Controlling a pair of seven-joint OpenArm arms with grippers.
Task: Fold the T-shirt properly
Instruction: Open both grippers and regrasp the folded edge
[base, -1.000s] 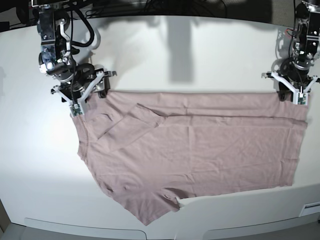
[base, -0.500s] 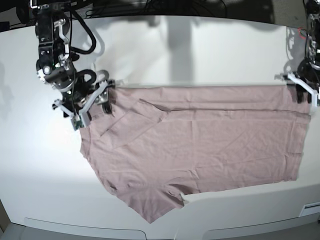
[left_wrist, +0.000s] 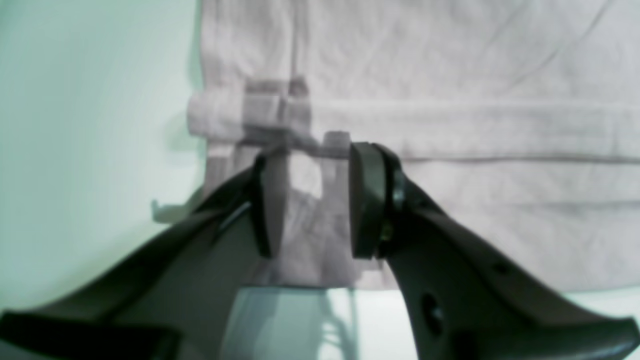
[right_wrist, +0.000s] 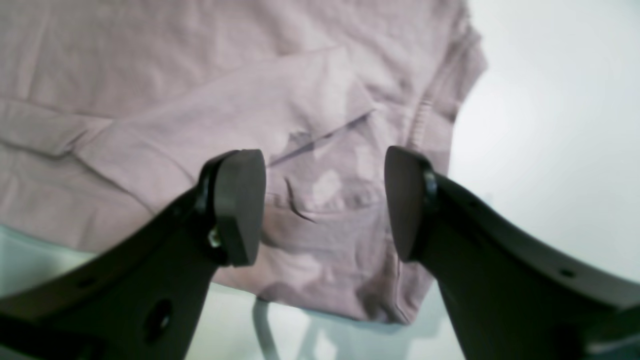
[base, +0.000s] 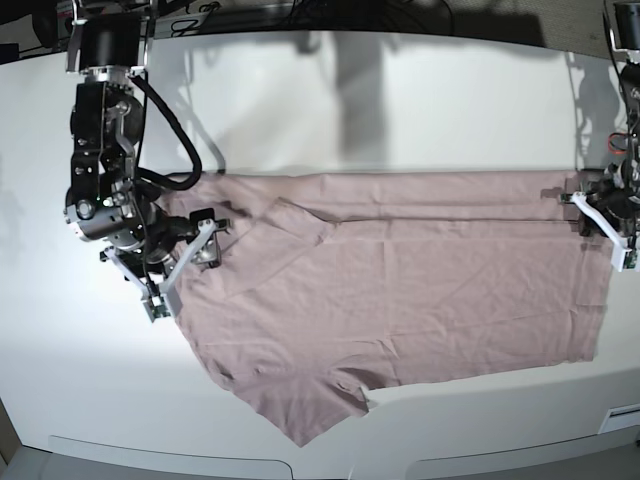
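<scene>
White bench (base: 400, 90), smooth and bare at the far side. Dark cables (base: 250, 12) bunched beyond the bench's far edge.

The right arm stood at the left of the base view, reaching down from the upper left corner, its right gripper (base: 180, 262) angled toward the lower right with its jaws spread wide and nothing between the pads (right_wrist: 239, 205). The left arm stood at the far right edge, its left gripper (base: 607, 222) low, jaws partly apart.
</scene>
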